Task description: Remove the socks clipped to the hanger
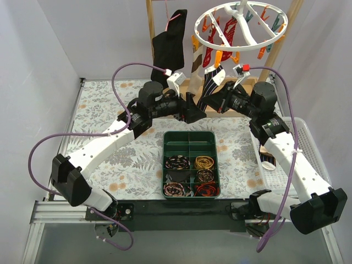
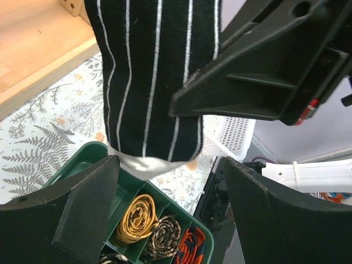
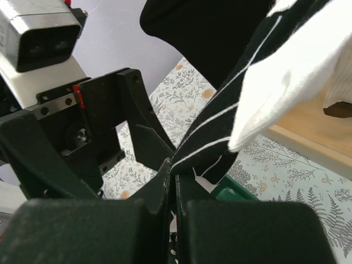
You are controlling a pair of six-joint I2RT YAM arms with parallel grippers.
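The white ring hanger (image 1: 240, 27) with orange and teal clips hangs at the top right. Red patterned socks (image 1: 211, 52) hang from it. A dark navy sock with white stripes (image 1: 212, 82) hangs lowest. My right gripper (image 1: 205, 103) is shut on the dark sock's lower edge (image 3: 220, 126), its fingertips (image 3: 172, 179) pressed together on the fabric. My left gripper (image 1: 193, 113) is open just below the sock (image 2: 148, 71). The white toe (image 2: 140, 164) hangs above the gap between its fingers (image 2: 66, 214). The left gripper (image 2: 170, 212) touches nothing.
A green compartment tray (image 1: 190, 137) with rolled ties lies below the grippers. A white basket (image 1: 308, 154) stands at the right. A black garment (image 1: 168, 47) hangs on a pink hanger from the wooden frame (image 1: 149, 33). The frame's wooden base (image 2: 33, 49) lies behind.
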